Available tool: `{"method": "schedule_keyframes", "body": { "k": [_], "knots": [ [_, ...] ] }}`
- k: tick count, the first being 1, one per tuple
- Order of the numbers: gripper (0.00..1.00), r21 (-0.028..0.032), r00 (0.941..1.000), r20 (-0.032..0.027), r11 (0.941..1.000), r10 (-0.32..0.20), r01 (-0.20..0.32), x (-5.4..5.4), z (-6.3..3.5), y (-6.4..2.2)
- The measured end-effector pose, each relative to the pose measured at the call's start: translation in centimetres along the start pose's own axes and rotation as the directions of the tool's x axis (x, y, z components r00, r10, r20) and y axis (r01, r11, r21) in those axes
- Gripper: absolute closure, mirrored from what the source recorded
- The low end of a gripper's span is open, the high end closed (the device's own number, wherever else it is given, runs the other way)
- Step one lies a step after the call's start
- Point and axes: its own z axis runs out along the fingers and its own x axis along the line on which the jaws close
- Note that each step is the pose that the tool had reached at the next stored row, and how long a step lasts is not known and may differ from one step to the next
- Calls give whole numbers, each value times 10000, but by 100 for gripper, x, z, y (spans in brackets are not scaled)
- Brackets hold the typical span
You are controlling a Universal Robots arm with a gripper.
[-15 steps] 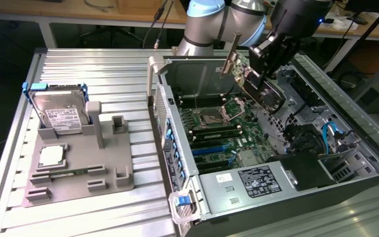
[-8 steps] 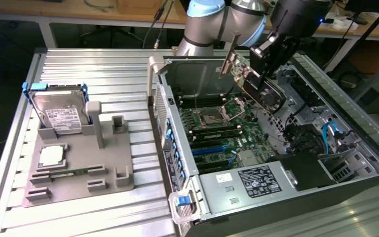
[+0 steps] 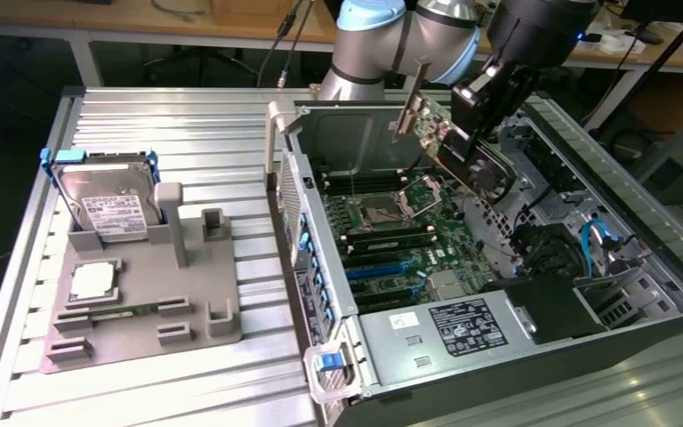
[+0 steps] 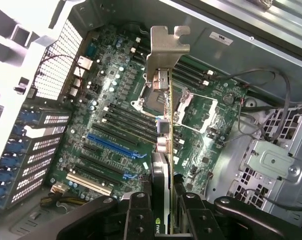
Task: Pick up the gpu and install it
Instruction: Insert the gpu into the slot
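Closest to my wrist camera, the gripper (image 4: 163,202) is clamped on the graphics card (image 4: 163,127), one black finger (image 4: 140,212) on each face, so I see the card edge-on with its silver bracket (image 4: 166,52) at the far end. From the exterior view the gripper (image 3: 482,100) holds the card (image 3: 458,151) tilted in the air, fan showing, over the open computer case (image 3: 626,227). It hangs above the motherboard (image 4: 116,112), clear of the blue slot (image 4: 110,144). The hard drive (image 3: 104,205) stands in the grey tray (image 3: 140,298), well apart from the case.
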Motion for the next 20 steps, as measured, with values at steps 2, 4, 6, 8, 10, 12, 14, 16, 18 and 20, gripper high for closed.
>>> {"method": "schedule_keyframes", "body": {
  "k": [2, 4, 6, 8, 10, 12, 14, 16, 18, 20],
  "knots": [
    [73, -2, 10000, -3, 10000, -85, 85, 0, 0, 0],
    [73, -5, 9999, -6, 9999, -164, 164, 0, 0, 0],
    [73, -8, 9997, -9, 9997, -244, 244, 0, 0, 0],
    [73, -10, 9995, -13, 9995, -328, 328, 0, 0, 0],
    [73, -13, 9991, -17, 9991, -423, 423, 0, 0, 0],
    [73, -16, 9987, -21, 9987, -516, 515, 0, 0, 0],
    [73, -19, 9982, -24, 9982, -599, 599, 0, 0, 0],
    [73, -22, 9976, -27, 9977, -685, 685, 0, 0, 0],
    [73, -24, 9970, -31, 9970, -767, 767, 0, 0, 0],
    [73, -27, 9964, -34, 9964, -844, 844, 0, 0, 0]
  ]
}}
